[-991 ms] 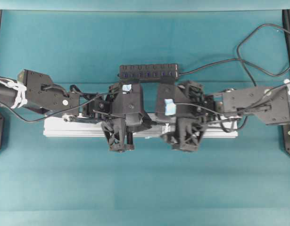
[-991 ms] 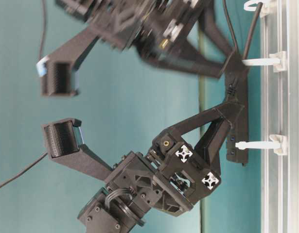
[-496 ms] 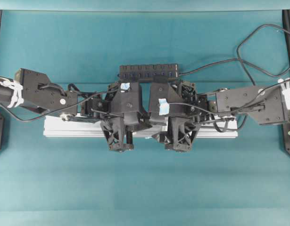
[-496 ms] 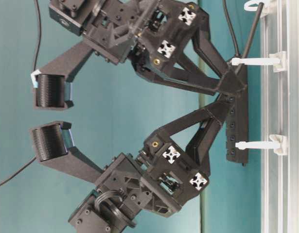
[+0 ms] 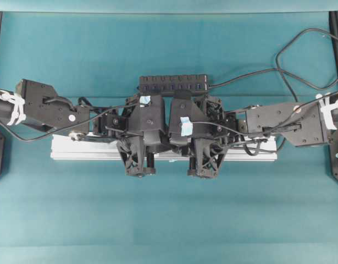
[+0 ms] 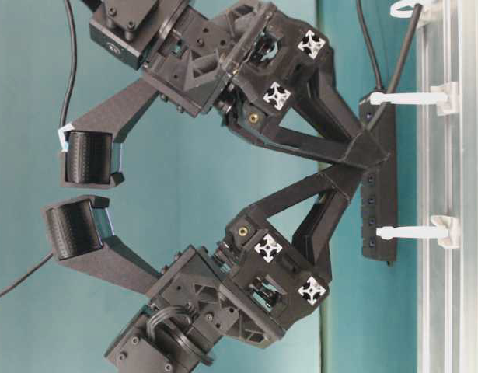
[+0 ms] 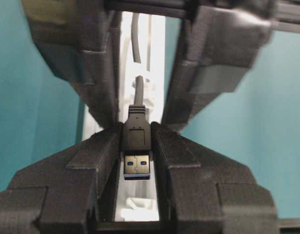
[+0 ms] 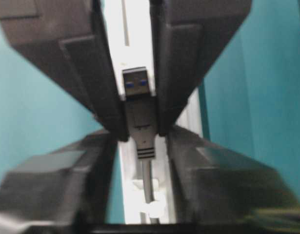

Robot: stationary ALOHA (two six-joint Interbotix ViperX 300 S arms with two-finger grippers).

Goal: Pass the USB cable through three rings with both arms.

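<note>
My left gripper is shut on the black body of the USB cable's plug, whose metal end sticks out between the fingers. Behind the plug the USB cable runs back past a white ring. Another ring lies ahead of the plug. My right gripper faces the left one tip to tip. Its jaws straddle the cable just behind the plug, with a gap on both sides. At table level, two rings stand upright on the rail, and both grippers' tips meet between them.
The silver aluminium rail lies across the teal table under both grippers. A black multi-port hub strip sits just behind it, and its own cable loops off to the back right. A third white clip shows at the frame's top edge.
The right arm has slid left until its gripper meets the left gripper, and its jaws have narrowed around the cable. The left gripper has kept its hold on the plug.
</note>
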